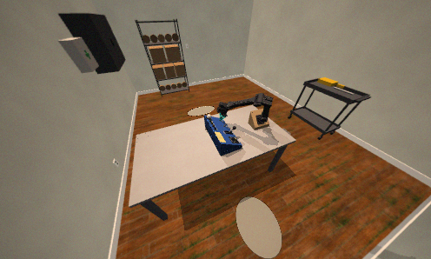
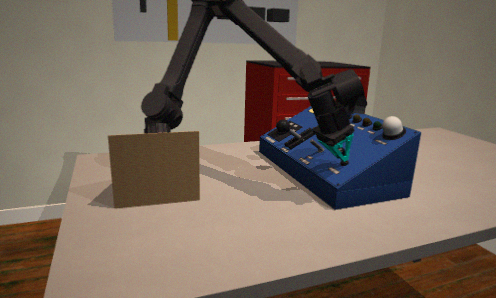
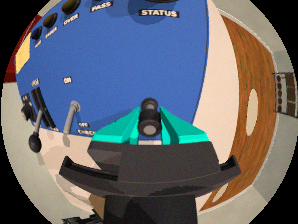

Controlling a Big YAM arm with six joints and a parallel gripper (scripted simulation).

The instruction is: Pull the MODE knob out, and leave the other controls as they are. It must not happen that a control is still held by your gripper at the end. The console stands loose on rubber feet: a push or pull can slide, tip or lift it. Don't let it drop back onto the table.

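The blue sloped console (image 2: 339, 160) stands on the white table, also visible from above (image 1: 222, 135). My gripper (image 3: 149, 111) with teal fingers is shut on the small dark MODE knob (image 3: 149, 117) on the console's sloped face; in the side view the fingers (image 2: 343, 156) meet low on the panel near its front edge. Dark round buttons (image 3: 69, 8) line the top row. Levers and sliders (image 3: 40, 123) stand at the panel's left.
A brown cardboard box (image 2: 154, 168) stands on the table by the arm's base. A red cabinet (image 2: 279, 97) is behind the console. A black cart (image 1: 329, 104) and a shelf rack (image 1: 164, 56) stand by the walls.
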